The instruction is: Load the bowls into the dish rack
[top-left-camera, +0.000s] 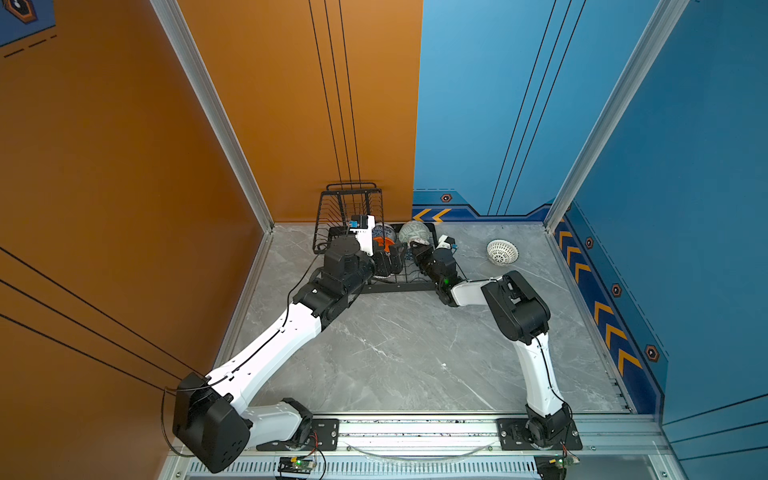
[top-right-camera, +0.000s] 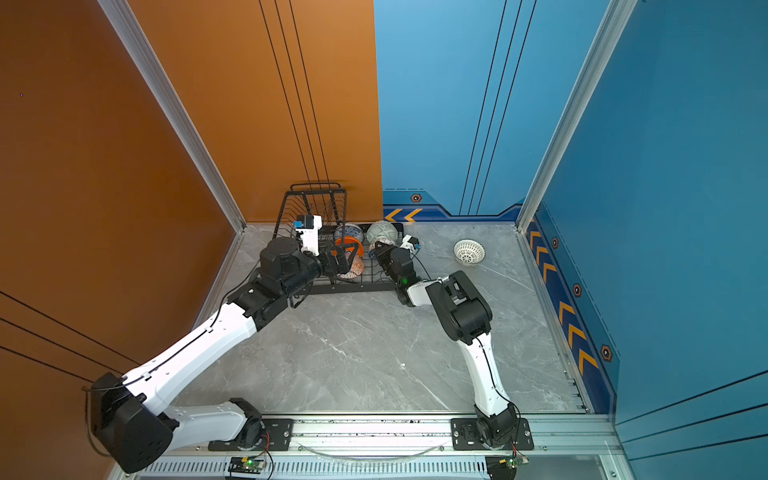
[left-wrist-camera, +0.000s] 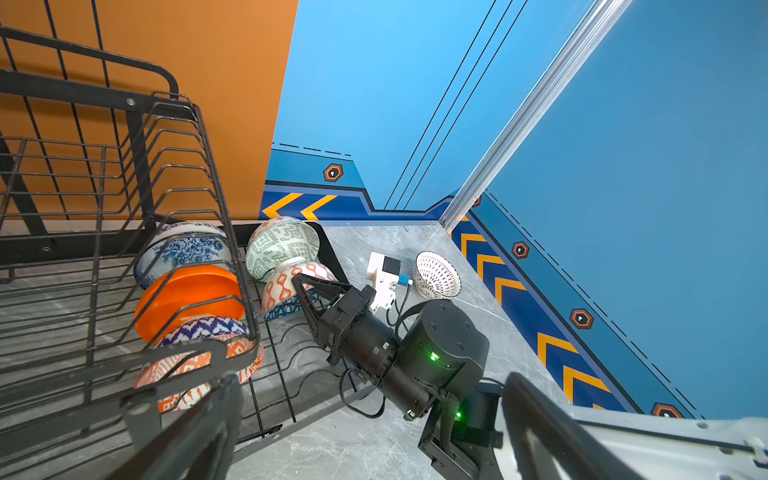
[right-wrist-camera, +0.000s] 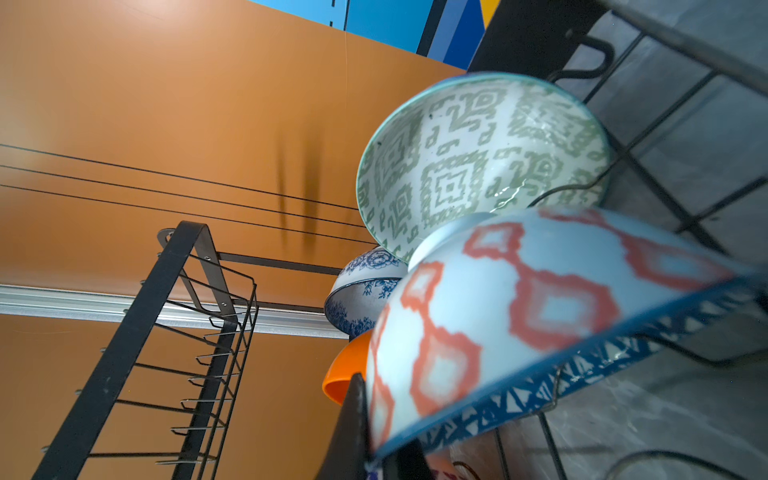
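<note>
Grey marble counter (top-left-camera: 395, 353) meets an orange wall (top-left-camera: 291, 104) and a blue wall (top-left-camera: 478, 104), and the rack (top-left-camera: 353, 191) stands where they join. On the rack's lower tray, beside its raised basket, three bowls stand on edge in a row. The floral bowl (left-wrist-camera: 187, 249) is at the rack's back, the orange bowl (left-wrist-camera: 191, 295) in the middle and the zigzag bowl (left-wrist-camera: 199, 361) toward its front. At the rack's right end the green bowl (left-wrist-camera: 282, 249) stands on edge in the back corner. The diamond bowl (left-wrist-camera: 282, 286) is just in front, its own foot toward the green bowl's open side. The right gripper (left-wrist-camera: 301, 282) is closed on the diamond bowl's rim. The left gripper (top-left-camera: 390, 259) hovers over the rack's front, spread wide and holding nothing. The lattice bowl (top-left-camera: 503, 252) stands upright on the counter, well to the right of the rack.
</note>
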You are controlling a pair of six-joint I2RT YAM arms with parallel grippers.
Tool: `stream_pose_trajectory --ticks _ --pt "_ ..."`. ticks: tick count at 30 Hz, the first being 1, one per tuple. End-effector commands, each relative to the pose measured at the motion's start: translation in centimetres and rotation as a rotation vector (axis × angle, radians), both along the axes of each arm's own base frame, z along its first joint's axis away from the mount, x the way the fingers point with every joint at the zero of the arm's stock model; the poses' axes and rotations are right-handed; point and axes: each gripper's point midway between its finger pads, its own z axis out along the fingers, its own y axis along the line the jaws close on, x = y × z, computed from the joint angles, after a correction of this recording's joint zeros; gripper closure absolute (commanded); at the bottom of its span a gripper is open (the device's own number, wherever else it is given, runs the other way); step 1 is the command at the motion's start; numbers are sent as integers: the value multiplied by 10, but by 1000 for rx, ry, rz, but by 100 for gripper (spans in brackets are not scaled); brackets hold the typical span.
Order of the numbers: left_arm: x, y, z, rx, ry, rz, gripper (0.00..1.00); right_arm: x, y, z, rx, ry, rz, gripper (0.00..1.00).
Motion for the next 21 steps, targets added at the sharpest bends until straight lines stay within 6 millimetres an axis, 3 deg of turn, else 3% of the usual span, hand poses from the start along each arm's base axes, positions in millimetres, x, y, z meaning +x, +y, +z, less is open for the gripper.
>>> stream_pose_trajectory --ticks 1,21 --pt "-2 4 6 -19 -16 5 2 -7 3 -1 -23 70 3 93" --pt "-2 6 8 -31 -20 7 2 -1 5 -19 -68 172 -24 87"
